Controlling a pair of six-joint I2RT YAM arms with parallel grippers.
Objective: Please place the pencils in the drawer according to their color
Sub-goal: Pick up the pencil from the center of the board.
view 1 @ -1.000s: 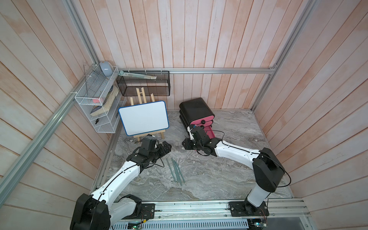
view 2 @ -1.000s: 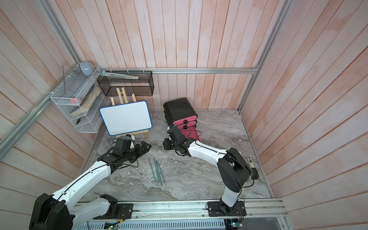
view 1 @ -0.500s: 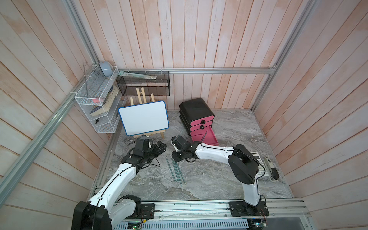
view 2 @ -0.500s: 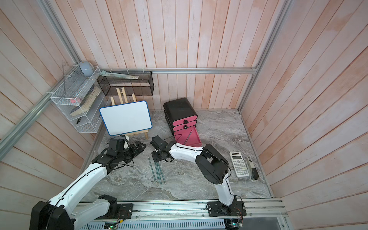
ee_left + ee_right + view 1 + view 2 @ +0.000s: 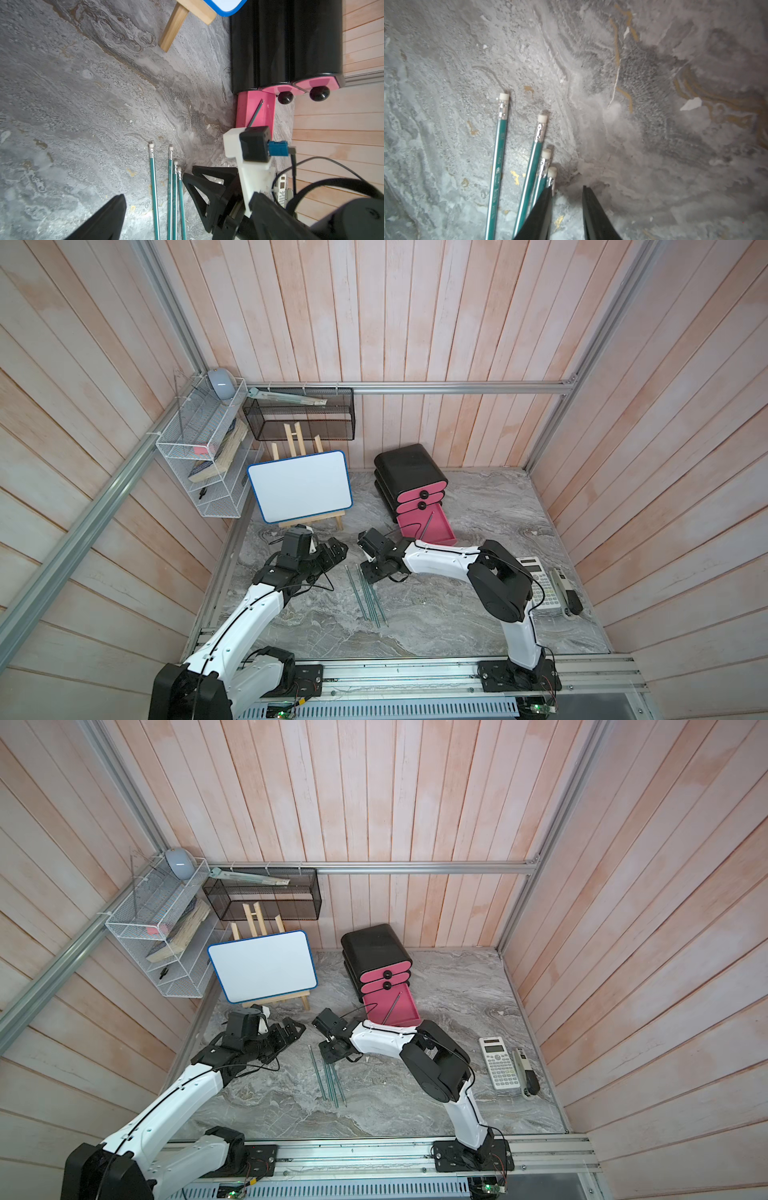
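Right tool (image 5: pixel 567 187) swung from the drawer (image 5: pixel 442 526) to four teal pencils (image 5: pixel 533 158).

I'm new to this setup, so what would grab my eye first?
The open pink drawer at the foot of the black cabinet, one pencil lying inside. Then four teal pencils on the marble table between the arms, the right gripper poised, jaws apart, at their eraser ends.

No legible text: imprints on teal pencils (image 5: pixel 497 158) unreadable; key markings on calculator (image 5: pixel 539 583), right of drawer (image 5: pixel 409 466), too small.
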